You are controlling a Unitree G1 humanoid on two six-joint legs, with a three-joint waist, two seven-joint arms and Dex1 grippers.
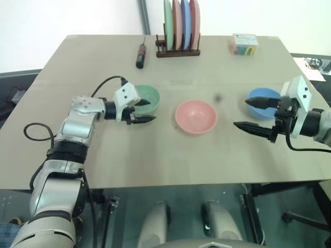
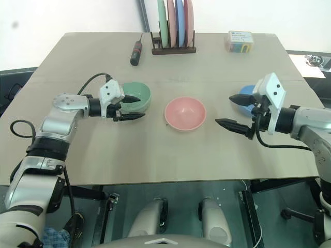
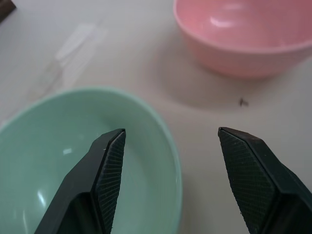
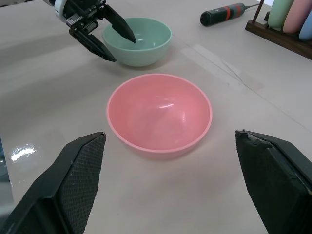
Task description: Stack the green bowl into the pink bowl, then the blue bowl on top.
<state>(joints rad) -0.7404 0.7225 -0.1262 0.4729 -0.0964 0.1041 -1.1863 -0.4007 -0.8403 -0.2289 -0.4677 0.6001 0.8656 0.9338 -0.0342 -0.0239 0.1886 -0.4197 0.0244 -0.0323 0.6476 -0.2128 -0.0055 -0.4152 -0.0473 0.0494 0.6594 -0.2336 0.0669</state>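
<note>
Head pair high over the table (image 1: 170,155); wrist views close, sharing the pink bowl (image 4: 159,113).

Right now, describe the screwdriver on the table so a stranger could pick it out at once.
Start at the far edge of the table, where a wooden rack holds upright coloured plates. Just to that rack's left lies the screwdriver, flat on the tabletop. It is the one slim, dark, stick-shaped thing with a red band, unlike the round bowls nearer the robot.
</note>
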